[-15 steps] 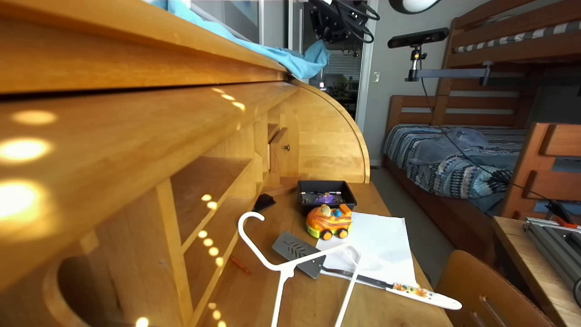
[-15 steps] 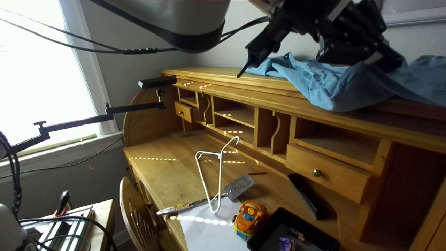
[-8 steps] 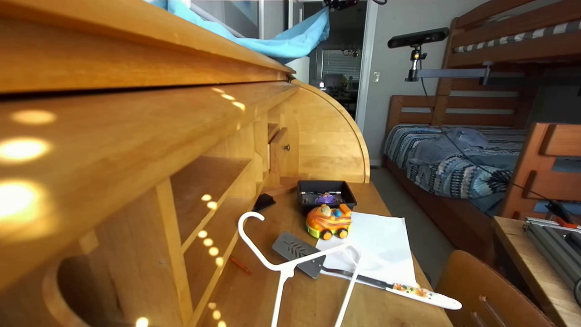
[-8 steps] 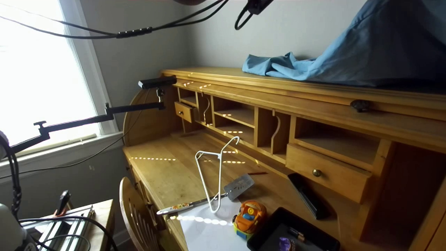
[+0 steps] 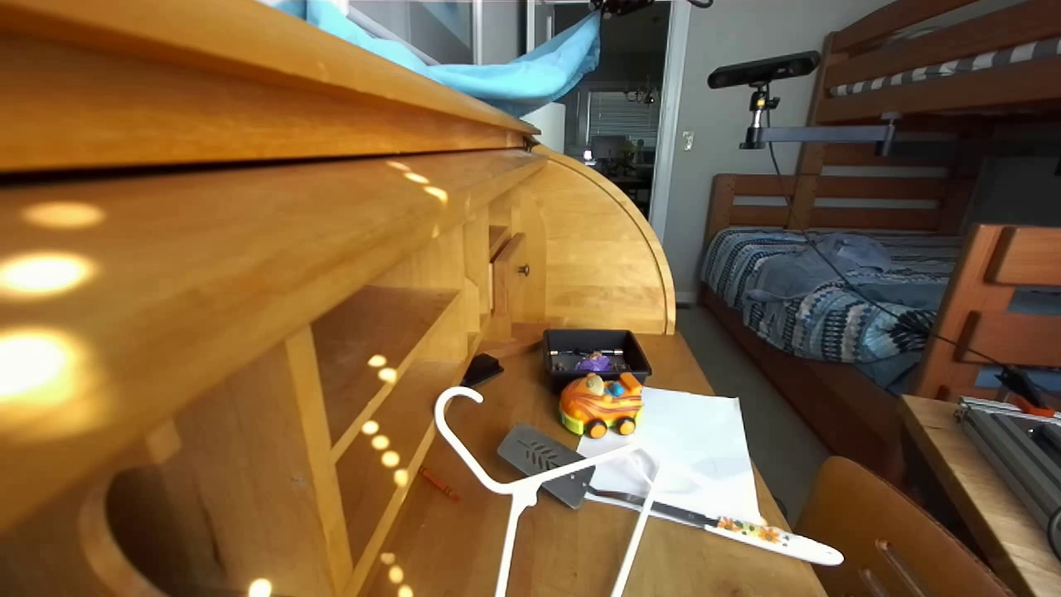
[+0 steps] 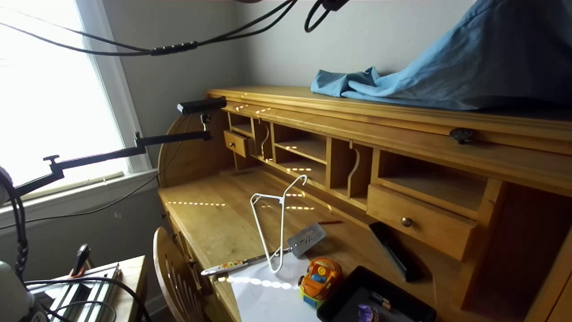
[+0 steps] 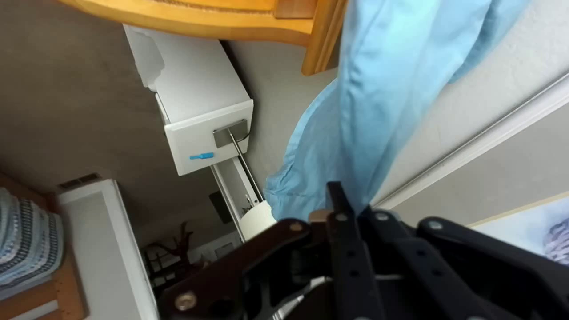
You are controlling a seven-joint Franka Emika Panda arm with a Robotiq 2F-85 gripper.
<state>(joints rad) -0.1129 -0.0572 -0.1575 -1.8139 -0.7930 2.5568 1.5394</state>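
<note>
Wrist view has the pincer [image 7: 354, 205] clenched on the blue cloth [image 7: 378, 89], whose folds draw together where it pinches. By what shows, the grasp and a lift look done: in an exterior view, part of the cloth slopes steeply up toward the frame's edge, while its far end rests on top of the bench [image 6: 277, 95]. Judged from this, letting go remains undone, and that far end is not off the surface (the pincer itself sits almost wholly past the frame in both exterior views). Set against the frame from a second ago, where the cloth sags over the bench's front edge with the pincer down on it, the gripped part stands higher, and a dark knob [image 6: 462, 135] is newly in sight beneath; against half a second ago, scarcely anything differs. Lower down, the white hanger [image 5: 524, 496], the spatula [image 5: 539, 456] and the toy car [image 5: 601, 405] stay put.
</note>
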